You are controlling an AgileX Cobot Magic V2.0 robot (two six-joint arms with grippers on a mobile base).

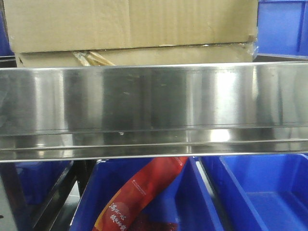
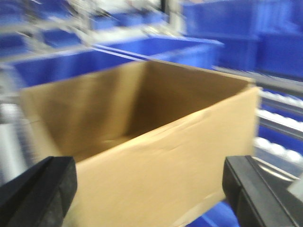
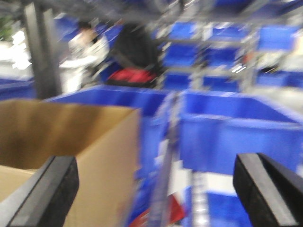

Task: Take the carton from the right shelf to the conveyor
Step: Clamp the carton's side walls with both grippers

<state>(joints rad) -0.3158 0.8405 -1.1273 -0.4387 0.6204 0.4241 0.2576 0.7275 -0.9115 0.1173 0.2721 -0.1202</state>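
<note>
Left jaws: spread wide, holding nothing. The two black fingers (image 2: 45, 194) are in front of the near wall of the carton (image 2: 165, 156), which is wider than the gap between them. Whether either pad touches the cardboard I cannot tell; the wrist picture is smeared.

Right jaws: also spread wide and empty. Only the carton's right-hand corner shows in this view, on the side of the left finger. The gap between the fingers looks past the carton at blue bins (image 3: 236, 127) beside it. Also smeared.

Carton: open-topped, nothing visible inside. It sits on the right shelf (image 1: 154, 96), directly behind and above the steel front rail. A twisted strip of tape (image 1: 91, 58) lies against its base band. One blue bin is just beside the carton's right end, and more are below it under the rail, one holding a red packet (image 1: 139, 192).

Conveyor: not in any view.

Progress (judgement): very early, nothing delivered. Approach looks still under way for the left arm, and for the right, which is off the carton's right end. Not yet done: close on the carton, lift it clear of the rail, carry it to the conveyor, release.
</note>
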